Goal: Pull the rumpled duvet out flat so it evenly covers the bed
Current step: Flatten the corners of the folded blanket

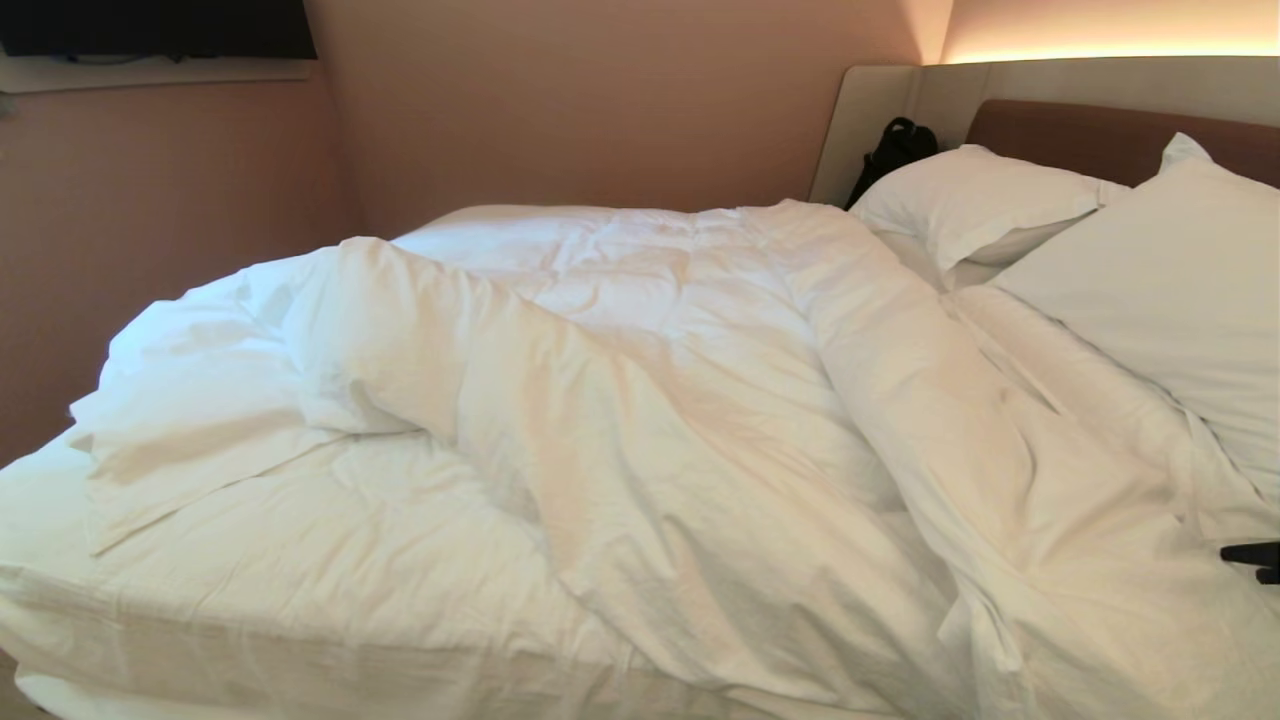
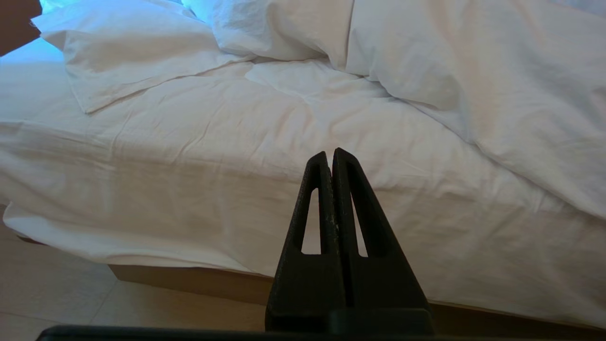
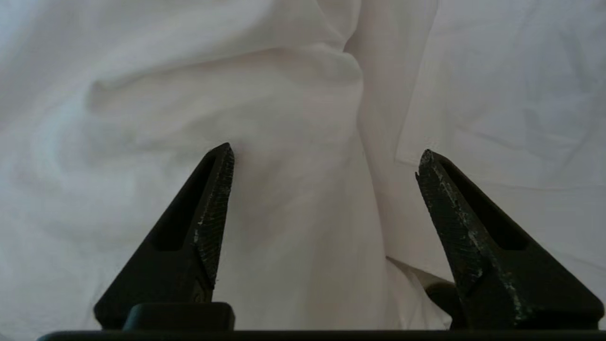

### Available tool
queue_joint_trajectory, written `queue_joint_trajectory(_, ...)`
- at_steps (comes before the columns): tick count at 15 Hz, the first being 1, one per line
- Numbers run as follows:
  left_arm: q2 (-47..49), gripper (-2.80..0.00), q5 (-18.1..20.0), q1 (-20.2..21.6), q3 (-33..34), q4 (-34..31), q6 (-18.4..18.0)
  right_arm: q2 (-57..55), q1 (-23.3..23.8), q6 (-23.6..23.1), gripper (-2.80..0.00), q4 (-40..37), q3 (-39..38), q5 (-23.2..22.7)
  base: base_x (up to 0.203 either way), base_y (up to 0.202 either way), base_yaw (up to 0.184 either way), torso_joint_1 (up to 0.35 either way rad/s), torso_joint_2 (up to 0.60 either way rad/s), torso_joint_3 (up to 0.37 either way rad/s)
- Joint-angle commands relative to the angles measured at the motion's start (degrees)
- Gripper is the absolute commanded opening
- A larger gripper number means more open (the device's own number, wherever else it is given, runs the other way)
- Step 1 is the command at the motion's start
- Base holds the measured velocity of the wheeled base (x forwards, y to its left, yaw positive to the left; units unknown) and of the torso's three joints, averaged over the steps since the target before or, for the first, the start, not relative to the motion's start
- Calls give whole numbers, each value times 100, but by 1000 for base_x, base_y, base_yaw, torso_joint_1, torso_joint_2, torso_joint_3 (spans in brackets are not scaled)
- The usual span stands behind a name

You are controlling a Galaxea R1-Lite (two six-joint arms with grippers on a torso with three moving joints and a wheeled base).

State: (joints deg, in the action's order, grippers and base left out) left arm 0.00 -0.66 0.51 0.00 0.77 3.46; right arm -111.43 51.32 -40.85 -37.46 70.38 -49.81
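The duvet point(image 1: 700, 400) lies rumpled on the bed point(image 1: 1100, 140), with a thick ridge running from the far middle toward the near right and a folded-back flap at the left. My right gripper point(image 3: 325, 151) stands open just over a duvet fold point(image 3: 293, 199) with nothing pinched between its fingers. In the head view only its black tips point(image 1: 1250, 560) show at the right edge. My left gripper point(image 2: 330, 152) is shut and empty. It hangs low in front of the bed's near side, where the bottom sheet drapes over the brown plinth point(image 2: 189, 279).
Two white pillows point(image 1: 980, 200) point(image 1: 1170, 280) lean on the headboard at the far right. A black bag point(image 1: 895, 150) sits in the corner behind them. Pink walls close the far and left sides. Tiled floor point(image 2: 57, 293) runs along the near side.
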Motion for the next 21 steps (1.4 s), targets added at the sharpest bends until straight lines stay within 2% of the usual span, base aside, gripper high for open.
queue_joint_trajectory(1, 9, -280, -4, 2, 0, 2, 5, -271, 9, -174, 0, 99, -147, -29, 0, 0, 0, 0, 0, 0)
queue_joint_trajectory(8, 9, -280, -4, 2, 0, 2, 5, -166, -161, -230, 0, 74, -607, -74, 0, 0, 0, 0, 0, 0)
queue_joint_trajectory(12, 9, -280, -4, 2, 0, 2, 5, 112, -314, -217, 0, 38, -802, -380, 0, 0, 0, 0, 0, 0)
queue_joint_trajectory(16, 9, -280, -4, 2, 0, 2, 5, 133, -429, -179, 0, 12, -924, -355, 0, 0, 0, 0, 0, 0)
queue_joint_trajectory(17, 9, -280, -4, 2, 0, 2, 5, 157, -430, -169, -280, 2, -938, -354, 0, 0, 0, 0, 0, 0)
queue_joint_trajectory(21, 9, -280, -4, 2, 0, 2, -3, 244, -421, -160, -280, -262, -903, -354, 0, 0, 0, 0, 0, 0)
